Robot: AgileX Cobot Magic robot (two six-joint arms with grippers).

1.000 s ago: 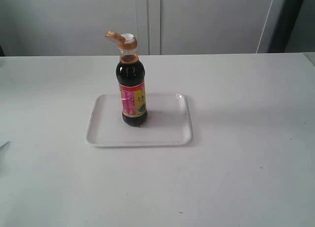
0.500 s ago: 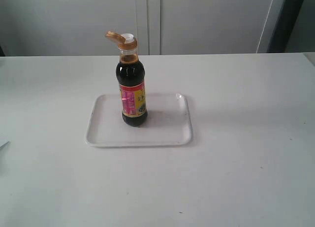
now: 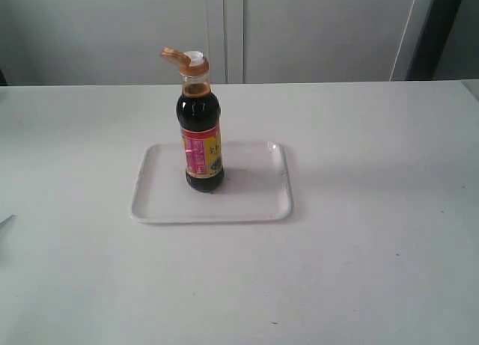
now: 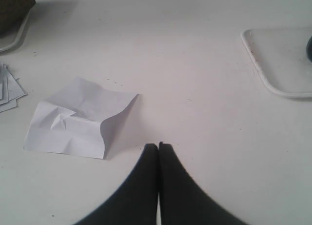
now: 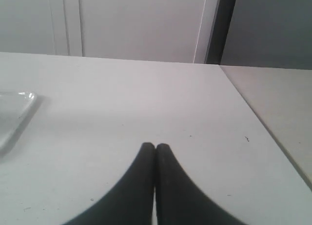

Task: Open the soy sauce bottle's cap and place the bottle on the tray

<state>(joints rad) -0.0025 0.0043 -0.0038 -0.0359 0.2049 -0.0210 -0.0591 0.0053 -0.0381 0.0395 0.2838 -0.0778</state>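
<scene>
The glass soy sauce bottle [image 3: 202, 152] stands upright on the flat, round-cornered white tray [image 3: 251, 189], its golden-brown cap [image 3: 185, 60] flipped open. The tray lies on a matte white table [image 3: 359, 248]. The left gripper [image 4: 158, 147] and right gripper [image 5: 155, 147] are pressed together, empty.

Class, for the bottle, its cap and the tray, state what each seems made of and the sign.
Soy sauce bottle: likely clear glass, glossy; dark liquid shows through the neck. Cap: probably plastic, golden-brown, dull; lid bent open on a hinge. Tray: seemingly white plastic, smooth, with a glint at one corner.
</scene>
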